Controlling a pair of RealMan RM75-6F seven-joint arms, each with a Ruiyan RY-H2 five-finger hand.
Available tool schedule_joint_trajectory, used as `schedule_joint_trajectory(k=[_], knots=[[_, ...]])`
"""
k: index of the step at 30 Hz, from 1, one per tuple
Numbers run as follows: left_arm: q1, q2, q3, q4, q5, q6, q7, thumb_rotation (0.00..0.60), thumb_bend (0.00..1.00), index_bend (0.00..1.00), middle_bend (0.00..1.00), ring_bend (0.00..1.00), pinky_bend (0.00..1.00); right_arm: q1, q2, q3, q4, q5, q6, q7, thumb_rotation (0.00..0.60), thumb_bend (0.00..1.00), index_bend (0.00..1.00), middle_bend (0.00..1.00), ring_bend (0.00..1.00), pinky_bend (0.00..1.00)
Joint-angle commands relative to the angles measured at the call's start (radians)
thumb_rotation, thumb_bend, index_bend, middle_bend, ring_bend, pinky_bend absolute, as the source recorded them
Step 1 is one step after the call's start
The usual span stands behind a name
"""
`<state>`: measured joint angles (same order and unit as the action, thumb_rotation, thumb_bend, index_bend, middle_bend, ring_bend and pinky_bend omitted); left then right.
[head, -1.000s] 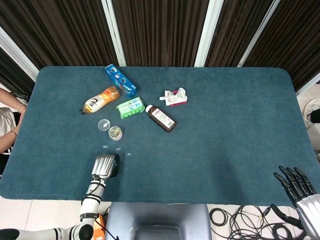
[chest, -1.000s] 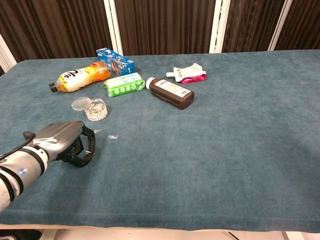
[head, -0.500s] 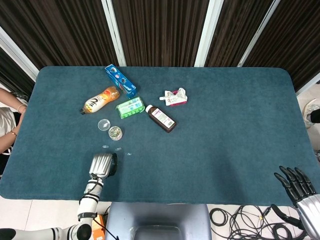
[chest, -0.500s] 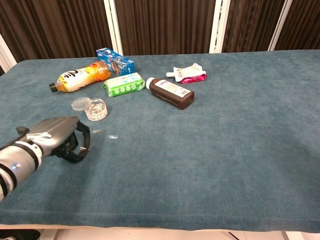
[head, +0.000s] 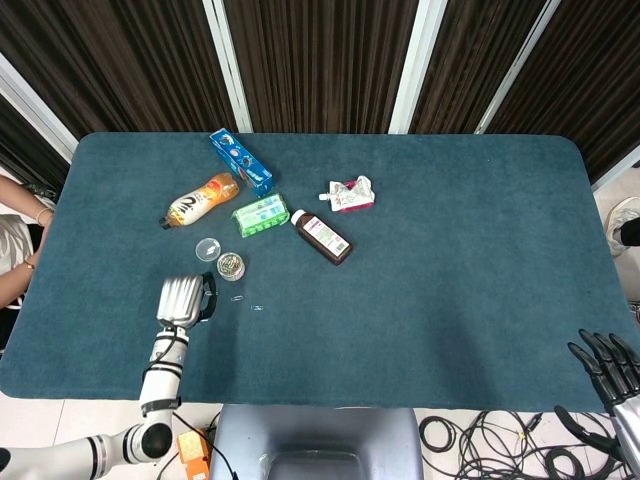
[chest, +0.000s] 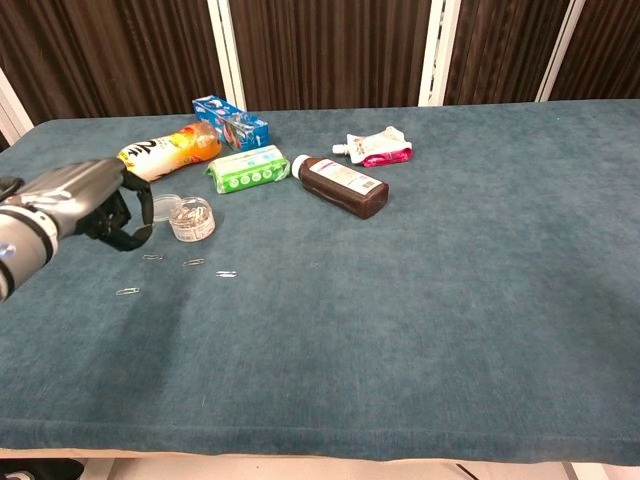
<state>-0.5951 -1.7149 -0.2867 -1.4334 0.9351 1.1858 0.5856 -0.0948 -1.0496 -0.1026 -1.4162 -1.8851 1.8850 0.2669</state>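
**Left hand poised over scattered clips beside open jar**

The left hand (chest: 85, 200) is seen above the table (head: 450, 280) near its left edge, fingers curled inward with a clip pinched between them. The clips (chest: 193, 262) are strewn on the cloth just in front of it, toward the near edge; one clip (chest: 127, 292) lies apart from the rest. The jar (chest: 192, 219) stands upright just beside the hand, with its lid (chest: 160, 207) lying flat against it on the far side.

The step in hand is judged to be the carrying of a grasped clip to the jar. The fine pinch on the wire would have to be kept until it is over the jar, with the fingers then uncurled without the jar being knocked.

The right hand (head: 615, 365) is held off the near right corner, fingers spread and empty.

Room is tight on the far side, where a bottle (head: 200, 200), a pack (head: 261, 215) and a box (head: 240, 160) are clustered. The right half of the surface and the strip along the near edge are left bare for movement.
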Motion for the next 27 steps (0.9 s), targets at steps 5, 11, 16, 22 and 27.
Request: schedule_joint_trajectory(k=[5,11,16,22,27], knots=[[-0.085,-0.078,-0.076,0.173,-0.011,-0.069,-0.1,0.6,0.4,0.79,1.0,1.0,1.0,-0.003,0.0,0.002,0.006,0.002,0.006,0.009,0.6,0.18,0.0,0.0,0.0,0.0],[-0.122,-0.118,-0.106,0.264,-0.035,-0.1,-0.131,0.6,0.4,0.78,1.0,1.0,1.0,-0.003,0.0,0.004,0.008,0.004,0.007,0.014,0.6,0.18,0.0,0.0,0.0,0.0],[-0.159,-0.174,-0.137,0.406,-0.083,-0.163,-0.18,0.6,0.4,0.77,1.0,1.0,1.0,-0.004,0.0,0.003,0.012,0.001,0.008,0.016,0.6,0.18,0.0,0.0,0.0,0.0],[-0.188,-0.216,-0.146,0.503,-0.091,-0.191,-0.216,0.6,0.4,0.74,1.0,1.0,1.0,-0.005,0.0,0.003,0.013,0.001,0.008,0.019,0.6,0.18,0.0,0.0,0.0,0.0],[-0.196,-0.227,-0.152,0.525,-0.093,-0.198,-0.238,0.6,0.4,0.64,1.0,1.0,1.0,-0.006,0.0,0.003,0.014,-0.001,0.008,0.018,0.6,0.18,0.0,0.0,0.0,0.0]])
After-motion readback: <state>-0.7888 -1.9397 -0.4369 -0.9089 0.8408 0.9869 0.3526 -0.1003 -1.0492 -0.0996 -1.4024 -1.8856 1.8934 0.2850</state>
